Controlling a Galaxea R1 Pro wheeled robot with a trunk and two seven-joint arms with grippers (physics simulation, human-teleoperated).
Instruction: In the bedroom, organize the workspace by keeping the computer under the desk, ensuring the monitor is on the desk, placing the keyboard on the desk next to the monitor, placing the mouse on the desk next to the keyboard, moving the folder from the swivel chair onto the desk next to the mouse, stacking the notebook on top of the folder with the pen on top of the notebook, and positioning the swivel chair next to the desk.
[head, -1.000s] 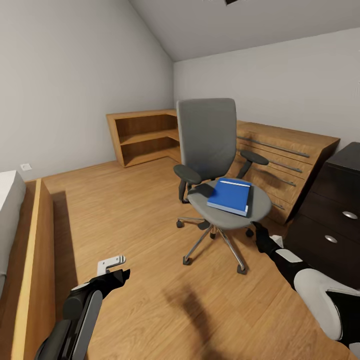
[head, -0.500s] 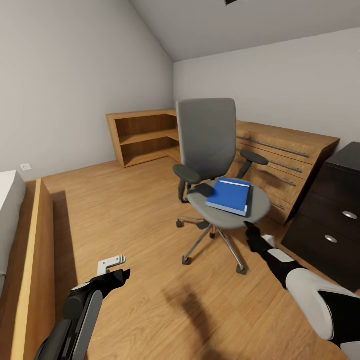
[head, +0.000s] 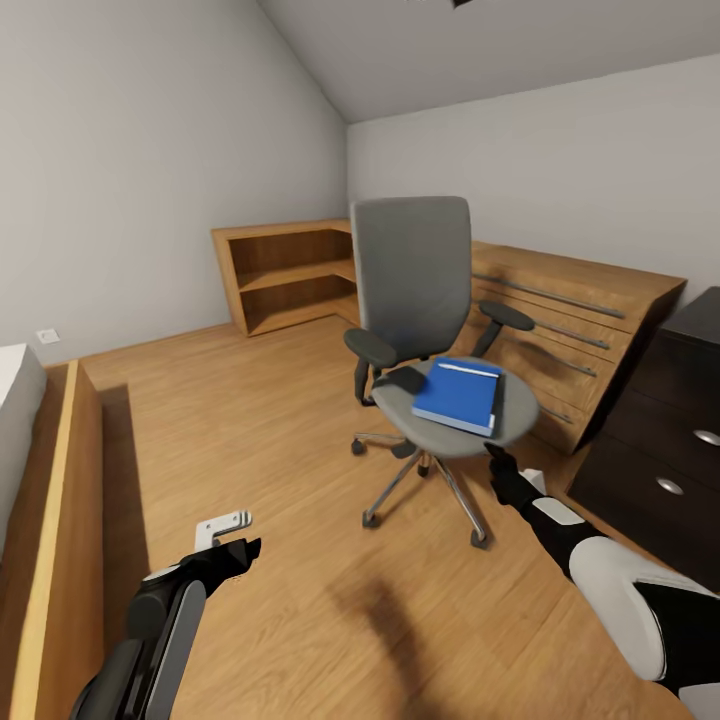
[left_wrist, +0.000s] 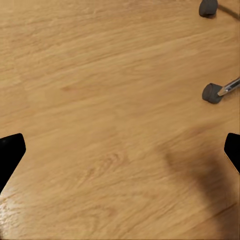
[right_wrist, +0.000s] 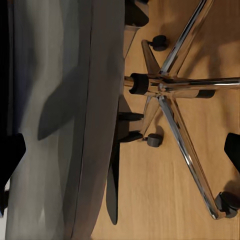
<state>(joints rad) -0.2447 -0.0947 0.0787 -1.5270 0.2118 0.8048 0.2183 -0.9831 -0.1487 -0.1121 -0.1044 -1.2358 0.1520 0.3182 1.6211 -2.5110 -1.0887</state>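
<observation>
Blue folder (head: 458, 395) lies flat on the grey seat of the swivel chair (head: 415, 270), which stands on its metal five-star base in the middle of the bedroom's wood plank floor (head: 270, 430). The armrest's shadow falls on the seat beside the folder, at its left edge. The right gripper (head: 493, 455) is raised just below the front rim of the seat, near the folder but not touching it. In the right wrist view its two black fingertips (right_wrist: 11, 155) stand wide apart at the picture's edges, with the top and front edge of the grey seat and the chrome legs and castors between them, and nothing held. The left gripper (head: 232, 535) hangs low over bare floor, well apart from the chair. In the left wrist view its fingertips (left_wrist: 10, 152) are likewise spread wide and empty, with planks and two castors beyond them. Behind the chair a light wooden drawer chest (head: 580, 320) lines the far wall, an open wooden shelf unit (head: 285, 275) fills the corner, and a black drawer cabinet (head: 670, 430) stands at right.
</observation>
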